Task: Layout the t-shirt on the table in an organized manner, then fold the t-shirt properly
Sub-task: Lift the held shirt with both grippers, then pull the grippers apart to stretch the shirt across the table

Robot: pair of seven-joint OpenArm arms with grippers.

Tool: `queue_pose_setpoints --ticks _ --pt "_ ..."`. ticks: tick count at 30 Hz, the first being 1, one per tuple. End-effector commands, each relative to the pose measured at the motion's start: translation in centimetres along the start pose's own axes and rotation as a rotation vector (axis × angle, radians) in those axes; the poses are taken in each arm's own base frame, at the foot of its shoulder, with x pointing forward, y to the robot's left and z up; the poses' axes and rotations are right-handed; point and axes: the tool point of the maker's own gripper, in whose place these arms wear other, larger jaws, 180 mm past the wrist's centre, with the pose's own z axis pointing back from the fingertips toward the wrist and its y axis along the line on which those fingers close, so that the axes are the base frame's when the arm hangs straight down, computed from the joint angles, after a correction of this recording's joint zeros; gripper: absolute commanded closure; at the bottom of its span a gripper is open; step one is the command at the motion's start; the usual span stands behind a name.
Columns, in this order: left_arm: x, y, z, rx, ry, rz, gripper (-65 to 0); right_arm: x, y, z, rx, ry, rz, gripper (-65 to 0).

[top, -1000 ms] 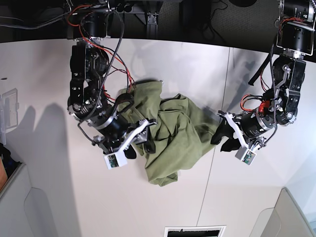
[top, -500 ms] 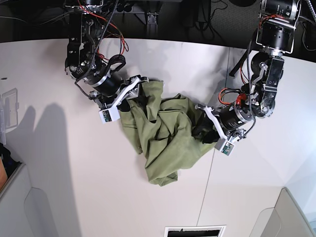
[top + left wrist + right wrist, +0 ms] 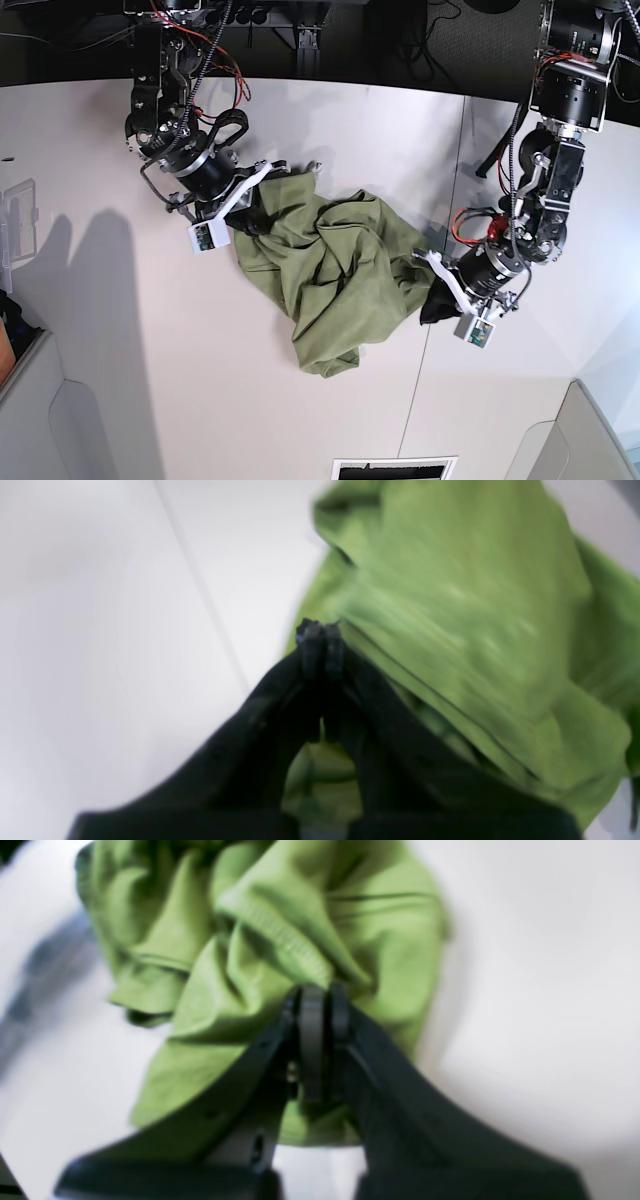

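The olive-green t-shirt (image 3: 335, 265) lies crumpled in the middle of the white table (image 3: 120, 350). My right gripper (image 3: 255, 215) is at the shirt's upper left edge; in the right wrist view this gripper (image 3: 317, 995) is shut on a bunched fold of the t-shirt (image 3: 250, 940). My left gripper (image 3: 428, 300) sits at the shirt's lower right edge. In the blurred left wrist view its fingertips (image 3: 320, 635) are pressed together right at a hem of the t-shirt (image 3: 450, 605), which seems pinched between them.
A thin dark seam (image 3: 432, 340) runs across the table just right of the shirt. Grey bins stand at the lower left (image 3: 60, 420) and lower right (image 3: 590, 440) corners. A clear plastic piece (image 3: 15, 225) sits at the left edge, and a vent (image 3: 395, 468) at the front.
Both grippers have gone from open to shut at the shirt's edges. The left gripper has slid toward the front. The flap at the shirt's upper left has bunched up.
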Motion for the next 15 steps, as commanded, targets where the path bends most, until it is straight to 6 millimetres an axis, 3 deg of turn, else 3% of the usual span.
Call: queue_pose_setpoints --ticks 1,3,7,10,11,15 --pt "2.5 1.4 0.5 0.019 -0.057 -0.001 0.0 2.6 -0.3 0.4 0.002 -0.079 0.021 0.0" --pt "2.9 1.7 1.2 -0.03 -0.053 0.022 0.0 3.4 -1.2 1.1 -0.018 -0.099 0.042 0.0" --pt "2.6 -0.7 2.1 -0.212 -0.01 0.104 -2.1 4.3 -1.3 1.5 -0.021 -0.124 0.05 0.0" --pt "2.4 -3.0 2.2 -0.311 0.007 0.135 -32.2 4.4 -0.9 1.5 -0.006 -0.126 0.038 0.0" --pt "2.5 -3.4 2.0 -0.318 -0.001 0.142 -37.4 4.3 -0.8 1.5 0.001 -0.125 0.037 0.0" --pt "2.5 -4.7 1.0 -0.314 -0.016 0.139 -38.0 3.8 -0.7 1.5 0.004 -0.104 0.031 0.0"
